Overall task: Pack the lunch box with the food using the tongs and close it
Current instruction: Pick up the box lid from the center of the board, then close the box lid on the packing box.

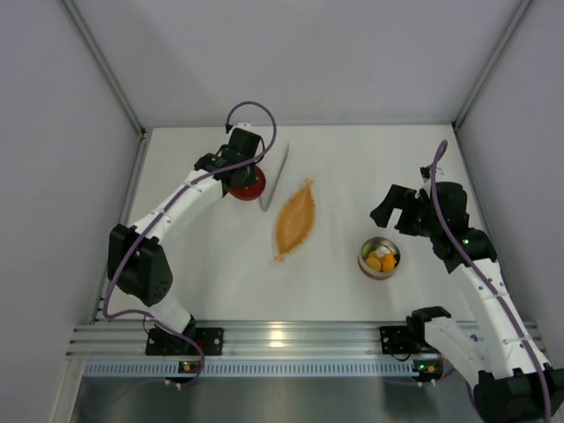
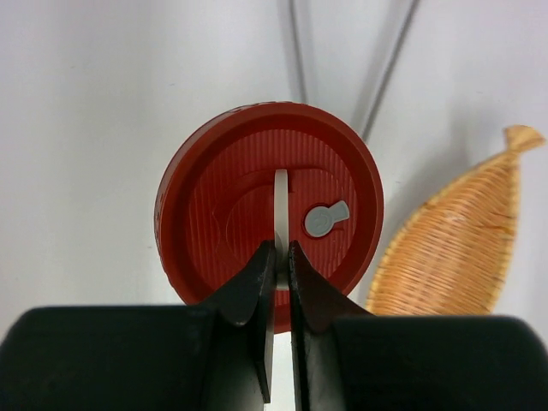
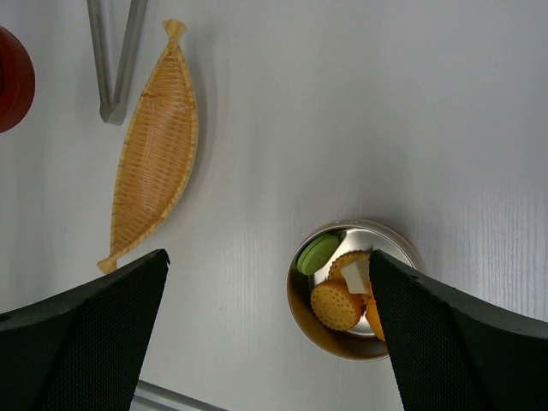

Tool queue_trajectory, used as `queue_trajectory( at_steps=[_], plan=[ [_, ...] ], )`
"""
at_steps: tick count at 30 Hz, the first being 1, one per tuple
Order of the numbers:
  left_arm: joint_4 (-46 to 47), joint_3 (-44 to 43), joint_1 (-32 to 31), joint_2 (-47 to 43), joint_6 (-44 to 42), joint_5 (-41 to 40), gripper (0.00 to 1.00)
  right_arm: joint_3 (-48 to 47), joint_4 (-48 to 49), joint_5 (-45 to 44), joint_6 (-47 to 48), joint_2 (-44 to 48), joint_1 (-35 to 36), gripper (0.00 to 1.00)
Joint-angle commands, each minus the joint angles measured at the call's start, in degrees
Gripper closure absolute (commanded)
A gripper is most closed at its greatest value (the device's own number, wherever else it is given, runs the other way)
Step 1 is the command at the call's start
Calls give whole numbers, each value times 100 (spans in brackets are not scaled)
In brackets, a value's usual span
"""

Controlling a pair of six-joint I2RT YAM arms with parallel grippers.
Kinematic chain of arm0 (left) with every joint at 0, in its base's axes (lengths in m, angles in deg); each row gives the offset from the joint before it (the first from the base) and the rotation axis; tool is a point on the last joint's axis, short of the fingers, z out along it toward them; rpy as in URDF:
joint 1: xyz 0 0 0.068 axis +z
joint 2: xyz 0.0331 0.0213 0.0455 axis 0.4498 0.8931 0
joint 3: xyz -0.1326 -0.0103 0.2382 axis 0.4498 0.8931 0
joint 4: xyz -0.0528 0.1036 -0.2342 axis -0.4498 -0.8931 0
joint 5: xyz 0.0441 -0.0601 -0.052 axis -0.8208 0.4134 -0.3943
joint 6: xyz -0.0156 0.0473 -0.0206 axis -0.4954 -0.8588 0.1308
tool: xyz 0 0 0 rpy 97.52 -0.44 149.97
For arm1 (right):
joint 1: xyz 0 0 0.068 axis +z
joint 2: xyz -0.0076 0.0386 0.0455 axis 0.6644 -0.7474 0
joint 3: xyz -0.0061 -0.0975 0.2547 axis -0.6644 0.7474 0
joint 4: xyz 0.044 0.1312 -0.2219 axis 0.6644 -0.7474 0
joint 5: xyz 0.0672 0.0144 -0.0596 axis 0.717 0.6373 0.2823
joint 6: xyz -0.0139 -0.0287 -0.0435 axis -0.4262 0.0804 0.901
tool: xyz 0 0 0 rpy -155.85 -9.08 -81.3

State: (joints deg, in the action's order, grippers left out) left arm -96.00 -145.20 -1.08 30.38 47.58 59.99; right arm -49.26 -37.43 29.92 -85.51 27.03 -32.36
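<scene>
where left fingers point(image 2: 248, 291) pinch, ribbed red lid point(image 2: 214, 197)

the tongs point(image 1: 275, 176) just beside the lid point(image 2: 223, 188) in my left gripper point(image 2: 276, 257), tray point(image 1: 294, 220) past them, bare table point(image 1: 352, 176) between tray and lunch box point(image 1: 379, 256)

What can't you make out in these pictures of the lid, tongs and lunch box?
1. Top view: the left gripper covers most of the lid, hiding its grip.
2. Left wrist view: the tongs are cut off by the top edge and the lid.
3. Right wrist view: a finger of the right gripper hides part of the lunch box, so the food can't be counted.
</scene>
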Motion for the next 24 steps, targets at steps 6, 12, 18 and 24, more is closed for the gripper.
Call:
queue_trajectory(
  at_steps=[6, 12, 18, 24],
  plan=[
    [3, -661, -751, -177, -41, 862, 100, -501, -35, -483, 19, 99, 92, 0],
    [214, -933, -1331, 51, 55, 1382, 100, -686, -237, -949, -7, 143, 92, 1],
    [600, -1091, -1964, 420, 187, 1865, 100, -853, -431, -1529, -103, 222, 92, 1],
    [935, -1267, -2492, 868, 249, 2410, 100, -941, -554, -1784, -112, 292, 92, 1]
  ],
)
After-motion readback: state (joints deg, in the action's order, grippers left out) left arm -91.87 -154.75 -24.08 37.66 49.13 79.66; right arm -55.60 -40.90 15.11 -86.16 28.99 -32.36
